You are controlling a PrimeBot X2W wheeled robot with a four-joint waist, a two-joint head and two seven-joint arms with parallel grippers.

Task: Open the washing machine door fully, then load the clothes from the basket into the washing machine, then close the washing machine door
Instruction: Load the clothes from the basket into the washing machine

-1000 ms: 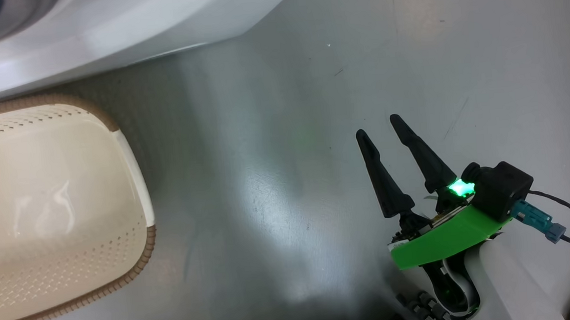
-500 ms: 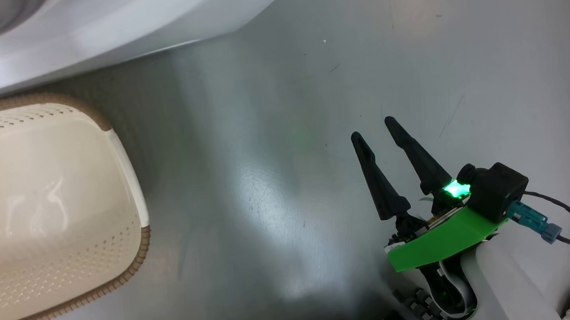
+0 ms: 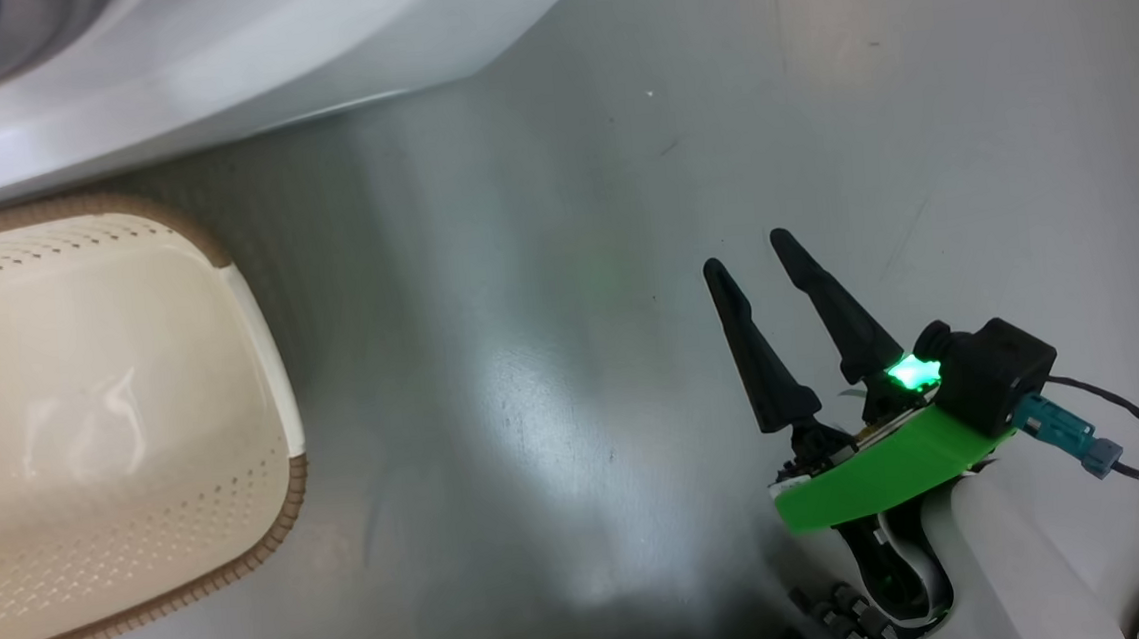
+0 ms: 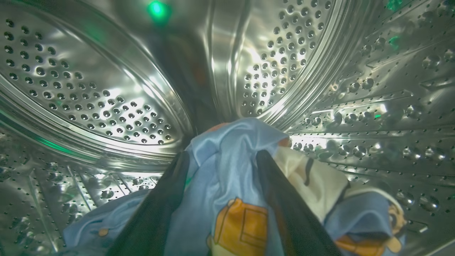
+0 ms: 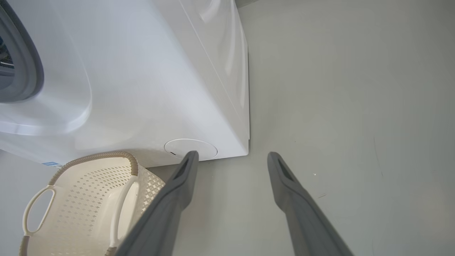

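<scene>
steel drum (image 4: 106, 106) of the washing machine (image 5: 142, 71) holds the clothes (image 4: 227, 177), low on its wall; basket (image 3: 269, 401) on the floor looks empty; loading looks done, door close left; left tool (image 4: 222, 156) fingers spread wide, clothes bunched between, not pinched; right tool (image 3: 746, 252) open above floor

The smooth grey floor (image 3: 565, 260) carries a cream perforated plastic basket (image 3: 85, 413), just beside the big white washing machine (image 3: 210, 54).
</scene>
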